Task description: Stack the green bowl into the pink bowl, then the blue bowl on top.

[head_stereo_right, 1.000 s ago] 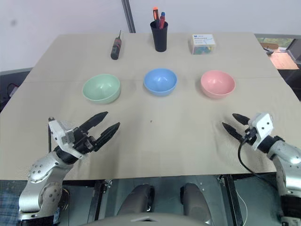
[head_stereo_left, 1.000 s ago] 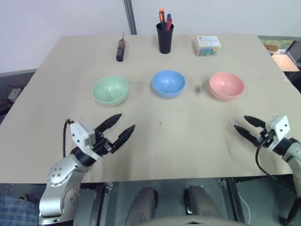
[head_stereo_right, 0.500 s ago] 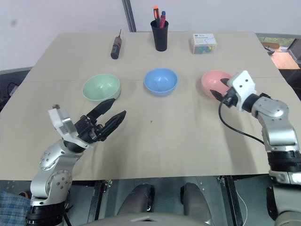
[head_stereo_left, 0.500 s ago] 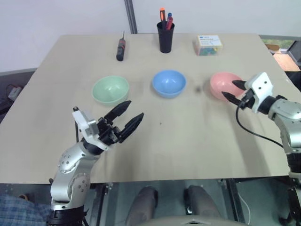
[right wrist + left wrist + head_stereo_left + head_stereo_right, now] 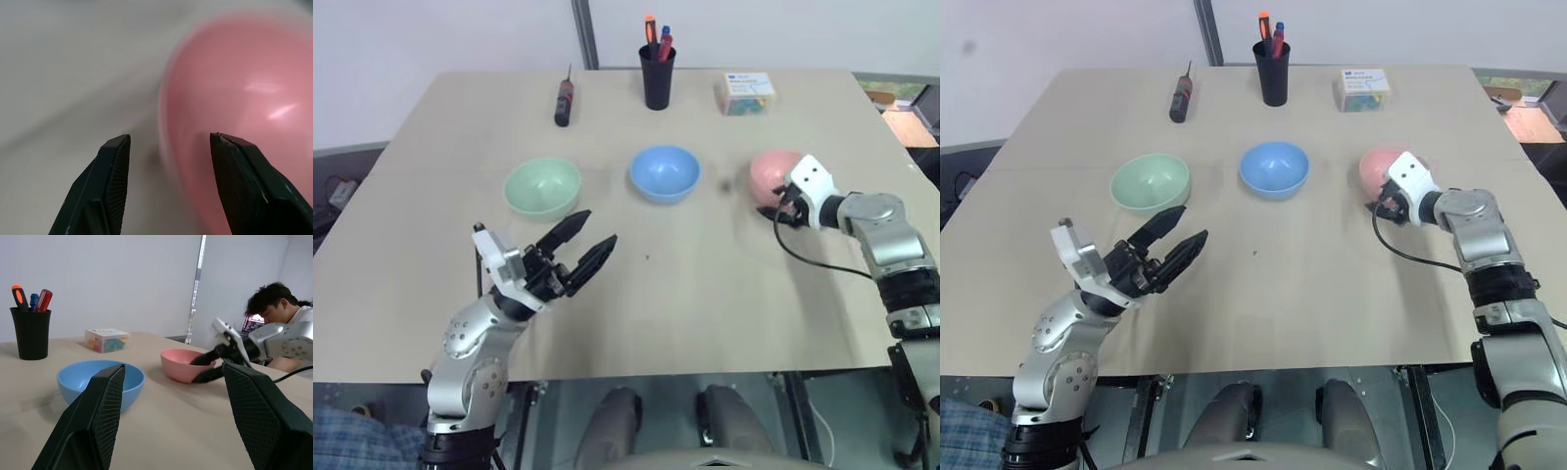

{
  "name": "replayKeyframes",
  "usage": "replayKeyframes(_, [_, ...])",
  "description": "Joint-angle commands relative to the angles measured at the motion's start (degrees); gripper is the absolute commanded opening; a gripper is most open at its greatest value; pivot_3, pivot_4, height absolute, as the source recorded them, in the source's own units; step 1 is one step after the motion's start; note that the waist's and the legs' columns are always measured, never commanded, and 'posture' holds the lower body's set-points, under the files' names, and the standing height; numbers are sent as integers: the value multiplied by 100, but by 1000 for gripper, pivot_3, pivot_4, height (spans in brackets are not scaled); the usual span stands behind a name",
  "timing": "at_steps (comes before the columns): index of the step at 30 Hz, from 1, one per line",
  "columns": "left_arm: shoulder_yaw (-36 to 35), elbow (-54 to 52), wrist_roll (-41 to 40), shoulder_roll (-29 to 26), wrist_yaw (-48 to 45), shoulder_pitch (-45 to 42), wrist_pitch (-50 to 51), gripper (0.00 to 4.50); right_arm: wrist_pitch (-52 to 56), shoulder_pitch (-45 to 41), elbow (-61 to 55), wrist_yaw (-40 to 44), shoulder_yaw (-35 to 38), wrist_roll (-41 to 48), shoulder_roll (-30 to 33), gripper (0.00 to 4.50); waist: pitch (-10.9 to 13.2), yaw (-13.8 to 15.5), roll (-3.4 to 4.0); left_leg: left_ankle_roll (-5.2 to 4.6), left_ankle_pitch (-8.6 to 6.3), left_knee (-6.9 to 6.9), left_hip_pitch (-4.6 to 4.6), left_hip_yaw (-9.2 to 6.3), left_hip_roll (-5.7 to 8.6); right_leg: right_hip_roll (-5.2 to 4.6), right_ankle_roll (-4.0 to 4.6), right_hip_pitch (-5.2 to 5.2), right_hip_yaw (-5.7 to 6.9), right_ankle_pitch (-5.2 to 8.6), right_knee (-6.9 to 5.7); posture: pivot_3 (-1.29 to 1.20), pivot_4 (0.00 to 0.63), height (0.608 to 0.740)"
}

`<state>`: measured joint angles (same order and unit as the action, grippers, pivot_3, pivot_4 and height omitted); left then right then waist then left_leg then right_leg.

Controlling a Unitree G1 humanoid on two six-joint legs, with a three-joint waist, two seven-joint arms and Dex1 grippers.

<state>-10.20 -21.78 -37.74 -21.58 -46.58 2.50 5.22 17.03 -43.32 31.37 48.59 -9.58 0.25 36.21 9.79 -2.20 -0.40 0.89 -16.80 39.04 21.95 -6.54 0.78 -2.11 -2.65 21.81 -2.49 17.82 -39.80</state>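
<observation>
My right end effector sits at the near rim of the pink bowl, fingers apart, one over the bowl's inside, other outside on the worktop side; nothing clamped yet. My left end effector hangs w/ fingers wide apart, empty, near side of the green bowl, not touching. Three bowls in a row across the worktop: green on my left, blue bowl mid, pink on my right, all upright, apart. Behind them: screwdriver, black cup w/ pens, small box.
</observation>
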Motion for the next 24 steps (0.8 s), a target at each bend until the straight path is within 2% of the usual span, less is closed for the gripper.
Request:
replayKeyframes(1, [30, -210, 34, -3, -11, 67, -111, 3378, -238, -324, 203, 122, -47, -158, 2, 1872, 0, -16, 1, 1, 1, 0, -1, 3, 0, 0, 0, 1, -3, 0, -1, 0, 150, 712])
replayKeyframes(5, [-4, -260, 27, -24, 43, 97, -95, 3378, -406, -522, 472, 143, -27, -233, -81, 83, -2, -18, -3, 1, 0, 0, -3, 2, -1, 0, 0, 0, -2, 0, -2, 0, 150, 712])
replayKeyframes(11, [-51, -294, 25, -106, 62, 157, -74, 3378, -590, -394, 19, 404, -96, -278, -45, 13, -1, -12, -2, -4, -3, 0, -1, 0, -2, -3, 0, 0, -1, 0, -1, 0, 150, 712])
replayKeyframes(16, [-85, -273, 1, -172, 39, 150, -62, 3378, -551, 307, -2100, 1386, -418, -191, 397, 13, 2, -3, 3, -6, -4, -1, 6, -5, -3, -13, 0, 7, 1, 0, -1, 0, 150, 712])
replayKeyframes(19, [-103, -270, -32, -216, 10, 166, -27, 3378, -47, 787, -3764, 1813, -684, -155, 718, 13, 9, 6, 13, -6, -4, -3, 12, -12, -4, -18, 0, 10, 6, 0, 4, 0, 150, 712])
replayKeyframes(24, [-52, -190, -46, -231, -6, 98, 40, 3378, 159, 1040, -5100, 1756, -1364, -718, 680, 13, 10, 9, 13, -5, -4, -3, 9, -15, -3, -21, 0, 8, 9, 0, 5, 0, 150, 712])
